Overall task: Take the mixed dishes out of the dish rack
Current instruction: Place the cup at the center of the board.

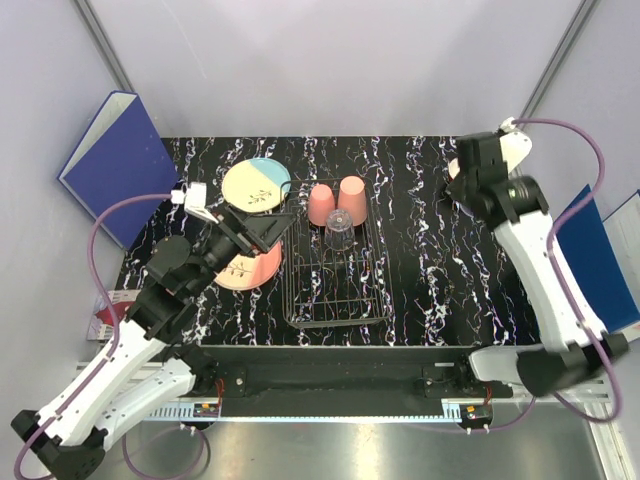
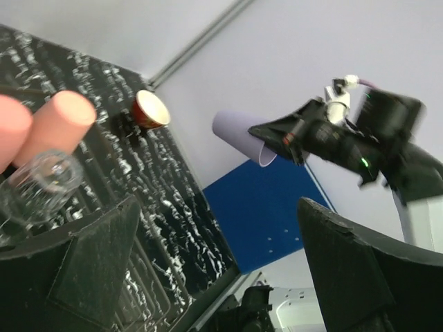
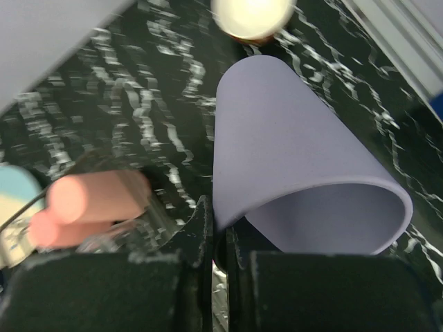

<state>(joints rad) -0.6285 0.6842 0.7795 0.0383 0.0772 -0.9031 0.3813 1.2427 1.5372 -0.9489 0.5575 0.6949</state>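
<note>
right tool (image 3: 219,232) clamps lavender cup (image 3: 291,138) rim, unseen from top cam; left tool (image 2: 218,238) released.

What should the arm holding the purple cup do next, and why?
Probably lower the lavender cup onto the table beside the red bowl, then let go. The right gripper pinches its rim and has it up in the air, away from the dish rack, so setting it down seems next.
</note>
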